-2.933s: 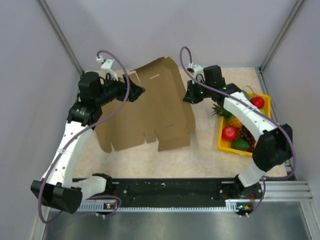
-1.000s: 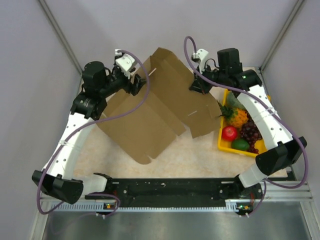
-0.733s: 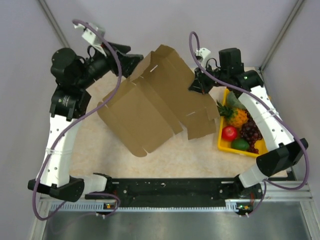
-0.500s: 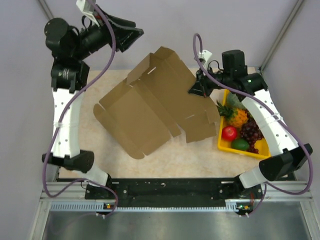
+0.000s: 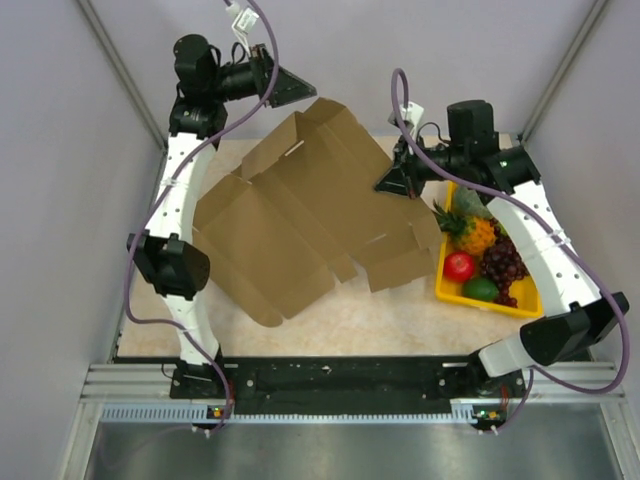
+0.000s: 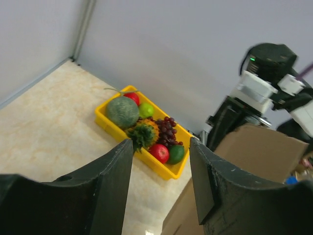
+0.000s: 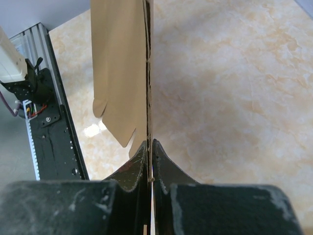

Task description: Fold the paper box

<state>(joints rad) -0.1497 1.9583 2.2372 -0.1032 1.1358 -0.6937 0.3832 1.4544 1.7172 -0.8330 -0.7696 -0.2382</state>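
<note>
My left gripper (image 5: 300, 88) hangs high over the middle of the table's (image 5: 400, 310) far edge, jaws apart and empty. My right gripper (image 5: 382, 185) pinches the far right edge of the one flat brown cardboard paper box (image 5: 290, 215), spread across the table's middle.

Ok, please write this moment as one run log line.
left gripper: open, holding nothing | right gripper: shut on paper box edge | paper box: unfolded, one side lifted
</note>
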